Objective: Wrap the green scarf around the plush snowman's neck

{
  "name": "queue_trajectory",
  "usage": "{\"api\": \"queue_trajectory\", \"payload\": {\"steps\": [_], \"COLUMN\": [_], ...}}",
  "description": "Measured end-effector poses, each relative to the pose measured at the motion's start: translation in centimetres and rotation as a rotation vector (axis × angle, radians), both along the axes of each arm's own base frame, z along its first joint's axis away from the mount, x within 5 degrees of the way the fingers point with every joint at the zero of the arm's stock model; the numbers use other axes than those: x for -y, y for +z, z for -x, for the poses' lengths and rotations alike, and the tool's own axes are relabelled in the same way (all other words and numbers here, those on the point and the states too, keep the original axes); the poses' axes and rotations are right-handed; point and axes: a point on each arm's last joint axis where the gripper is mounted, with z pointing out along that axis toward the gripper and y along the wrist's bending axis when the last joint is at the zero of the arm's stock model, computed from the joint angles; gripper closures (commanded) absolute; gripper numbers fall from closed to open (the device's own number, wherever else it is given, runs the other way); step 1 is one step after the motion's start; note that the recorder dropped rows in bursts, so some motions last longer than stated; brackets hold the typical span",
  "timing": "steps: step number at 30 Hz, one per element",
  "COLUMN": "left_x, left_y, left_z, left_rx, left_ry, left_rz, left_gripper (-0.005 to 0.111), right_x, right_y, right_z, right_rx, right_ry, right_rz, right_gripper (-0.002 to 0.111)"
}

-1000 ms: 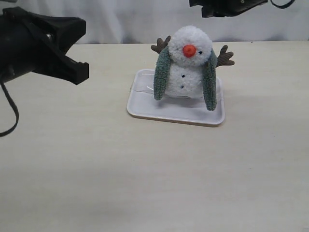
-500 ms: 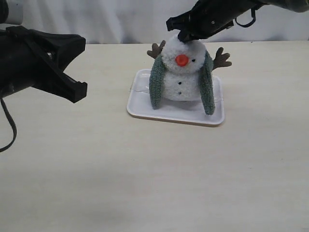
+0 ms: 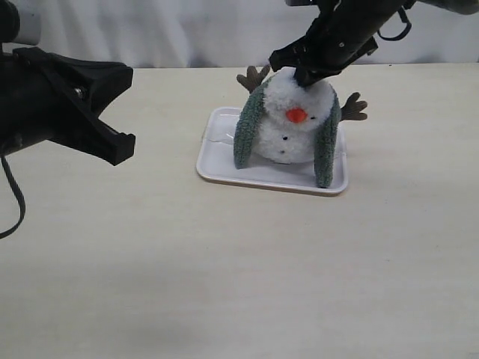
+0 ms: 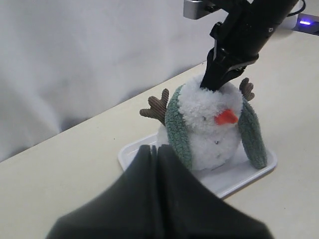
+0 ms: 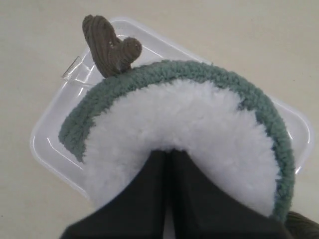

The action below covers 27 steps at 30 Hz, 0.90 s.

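The plush snowman [image 3: 296, 131] sits on a white tray [image 3: 224, 170], squashed down and leaning forward, orange nose to the front. The green scarf [image 3: 247, 134] is draped behind its neck, and both ends hang down its sides to the tray. My right gripper [image 3: 307, 77] is shut, its tips [image 5: 168, 152] sunk into the fluff on top of the head [image 5: 189, 119]. My left gripper [image 4: 158, 148] is shut and empty, hovering left of the tray and apart from the snowman [image 4: 209, 134]. The neck crease is hidden by the squashed head.
The tray [image 5: 50, 144] lies on a pale wooden table [image 3: 224, 284] with a white curtain [image 3: 187, 30] behind. A brown twig arm [image 5: 109, 47] sticks up behind the scarf [image 5: 149, 77]. The left arm's black body [image 3: 52, 105] hangs over the table's left side.
My right gripper came down from above onto the snowman's head and pressed it lower and forward. The scarf ends shifted with the toy. The left gripper barely moved.
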Motion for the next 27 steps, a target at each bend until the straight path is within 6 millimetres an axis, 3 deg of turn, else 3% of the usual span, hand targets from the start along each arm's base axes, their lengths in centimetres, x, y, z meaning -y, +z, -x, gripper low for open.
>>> {"api": "queue_trajectory", "payload": {"steps": [6, 12, 20, 27], "left_x": [0.0, 0.0, 0.0, 0.0], "left_y": [0.0, 0.0, 0.0, -0.1], "left_z": [0.0, 0.0, 0.0, 0.0], "left_rx": [0.002, 0.002, 0.002, -0.009], "left_ry": [0.000, 0.000, 0.000, 0.000], "left_rz": [0.001, 0.001, 0.001, -0.006], "left_gripper": [0.107, 0.107, 0.107, 0.107], "right_x": [-2.3, -1.8, -0.9, 0.3], "right_y": [-1.6, -0.7, 4.0, 10.1], "right_z": [0.4, 0.5, 2.2, 5.5], "right_rx": [-0.034, 0.010, 0.098, 0.210], "right_ry": [0.058, 0.065, 0.074, 0.067], "right_rz": [0.025, 0.086, 0.117, 0.089], "right_gripper": [0.104, 0.104, 0.104, 0.104]}}
